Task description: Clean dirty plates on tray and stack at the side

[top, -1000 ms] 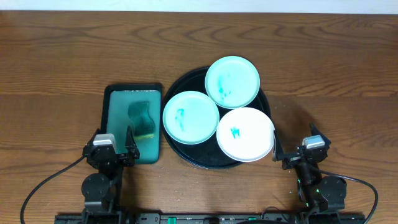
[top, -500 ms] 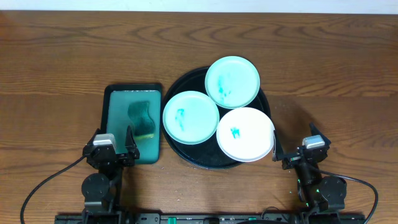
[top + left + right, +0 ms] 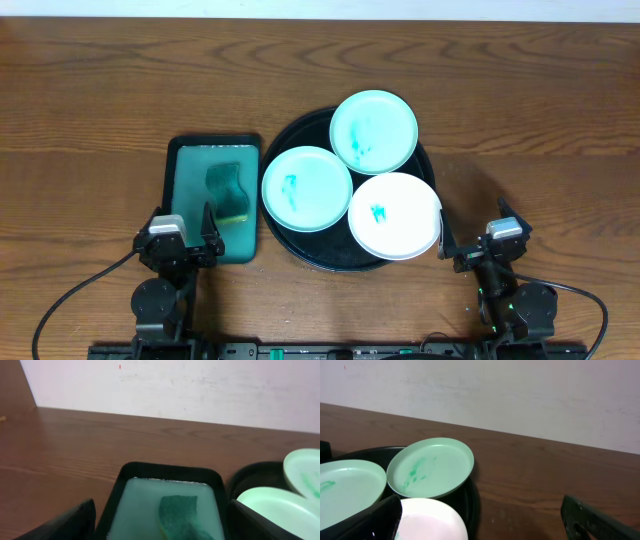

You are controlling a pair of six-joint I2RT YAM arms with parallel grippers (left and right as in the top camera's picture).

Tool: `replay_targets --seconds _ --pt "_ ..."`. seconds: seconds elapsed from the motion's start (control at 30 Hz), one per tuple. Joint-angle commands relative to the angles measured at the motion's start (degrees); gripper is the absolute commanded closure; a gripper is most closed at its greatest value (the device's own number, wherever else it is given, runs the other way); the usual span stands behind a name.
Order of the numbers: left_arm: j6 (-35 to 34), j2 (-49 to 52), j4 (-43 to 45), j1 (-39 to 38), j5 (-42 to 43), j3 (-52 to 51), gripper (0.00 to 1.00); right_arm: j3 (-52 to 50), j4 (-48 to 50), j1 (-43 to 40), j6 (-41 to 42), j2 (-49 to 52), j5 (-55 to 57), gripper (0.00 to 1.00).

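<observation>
A: Anything moved in the last second?
B: No. I've got both arms parked at the near edge, same as a second ago. My left gripper (image 3: pixel 182 225) has its jaws wide and empty, at the near end of the teal tray (image 3: pixel 190 165). My right gripper (image 3: pixel 473 235) is wide and empty too, just beside the white plate (image 3: pixel 394 215).
A: So no progress?
B: None I can see. The sponge (image 3: pixel 227 192) lies untouched in the teal tray. All three plates sit on the black tray (image 3: pixel 300 130): white plate nearest, mint plate (image 3: pixel 306 188) to its left, second mint plate (image 3: pixel 373 131) farthest. There are blue smears on all three, and nothing is stacked at the side.
A: Next?
B: My guess: left takes the sponge first.
</observation>
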Motion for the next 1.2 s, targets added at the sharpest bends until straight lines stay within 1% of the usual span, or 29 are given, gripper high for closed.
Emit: replay_targets --seconds 0.0,0.07,0.2,0.3,0.4,0.47,0.57,0.73,0.8,0.87,0.93,1.17 --pt "-9.29 0.76 -1.62 -0.28 0.59 -1.07 0.17 -0.09 -0.24 0.39 -0.50 -0.24 0.31 0.01" --pt "-14.45 3.41 -3.52 -0.28 0.66 1.31 0.17 -0.09 -0.22 0.39 -0.50 -0.24 0.28 0.01" --pt "-15.47 11.06 -6.16 -0.28 0.85 8.07 0.17 -0.09 -0.24 0.39 -0.50 -0.24 0.31 0.01" --pt "-17.79 20.17 -7.89 -0.28 1.09 15.82 0.17 -0.09 -0.22 0.39 -0.50 -0.24 0.31 0.01" --pt "-18.88 30.36 -10.38 -0.31 5.57 24.98 0.17 -0.09 -0.24 0.39 -0.50 -0.24 0.28 0.01" --pt "-18.91 37.66 -13.92 -0.31 9.75 32.17 0.17 -0.09 -0.22 0.39 -0.50 -0.24 0.31 0.01" --pt "-18.88 49.51 -24.79 -0.28 14.32 44.78 0.17 -0.09 -0.22 0.39 -0.50 -0.24 0.31 0.01" --pt "-18.88 64.54 -45.68 -0.31 15.91 61.48 0.17 -0.09 -0.22 0.39 -0.50 -0.24 0.31 0.01" --pt "-18.86 68.96 -52.78 -0.35 16.02 65.88 0.17 -0.09 -0.22 0.39 -0.50 -0.24 0.31 0.01" --pt "-18.86 73.35 -58.99 -0.35 16.02 68.32 0.17 -0.09 -0.22 0.39 -0.50 -0.24 0.31 0.01" --pt "-18.86 75.10 -60.85 -0.35 15.98 68.22 0.17 -0.09 -0.22 0.39 -0.52 -0.24 0.31 0.01" --pt "-18.88 78.44 -61.57 -0.35 15.98 68.19 0.17 -0.09 -0.22 0.39 -0.44 -0.24 -0.37 0.01"
